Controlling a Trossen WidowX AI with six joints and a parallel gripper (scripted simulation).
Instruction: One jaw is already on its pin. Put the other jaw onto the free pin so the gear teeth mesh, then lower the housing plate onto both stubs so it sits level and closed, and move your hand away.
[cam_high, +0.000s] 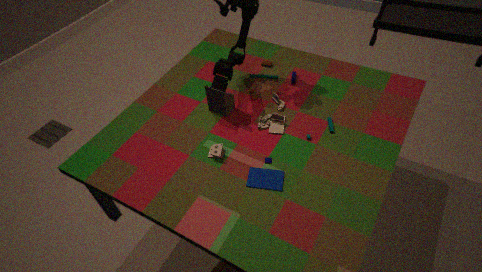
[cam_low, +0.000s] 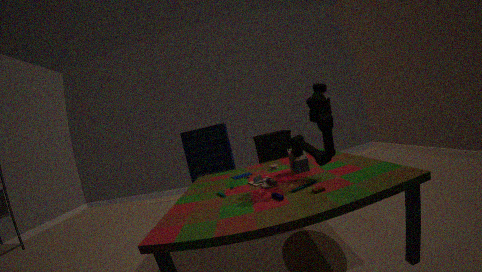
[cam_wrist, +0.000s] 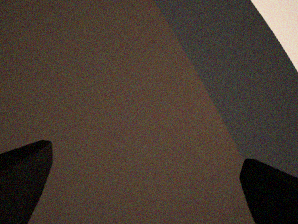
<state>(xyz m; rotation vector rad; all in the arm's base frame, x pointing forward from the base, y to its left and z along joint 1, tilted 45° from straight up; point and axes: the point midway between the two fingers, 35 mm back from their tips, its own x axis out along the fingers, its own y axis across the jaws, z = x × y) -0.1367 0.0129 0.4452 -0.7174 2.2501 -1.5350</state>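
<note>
A pale housing base (cam_high: 277, 128) with a jaw on it sits near the middle of the table; pale parts (cam_low: 262, 182) show there in the exterior view. The pin and teeth are too small to read. A loose pale and grey jaw (cam_high: 279, 103) lies just behind the base in the top view. A small pale plate with dark holes (cam_high: 216, 151) lies apart, to the base's front left. My gripper (cam_wrist: 150, 161) is open with nothing between its fingers. It is high above the table, far from these parts.
The arm's grey pedestal (cam_high: 220, 101) (cam_low: 300, 164) stands behind left of the base. A blue slab (cam_high: 265, 179) and small blue block (cam_high: 268, 160) lie in front. Teal rods (cam_high: 264, 77) (cam_high: 331, 125), a blue cylinder (cam_high: 294, 78) and an orange block (cam_high: 267, 64) lie around.
</note>
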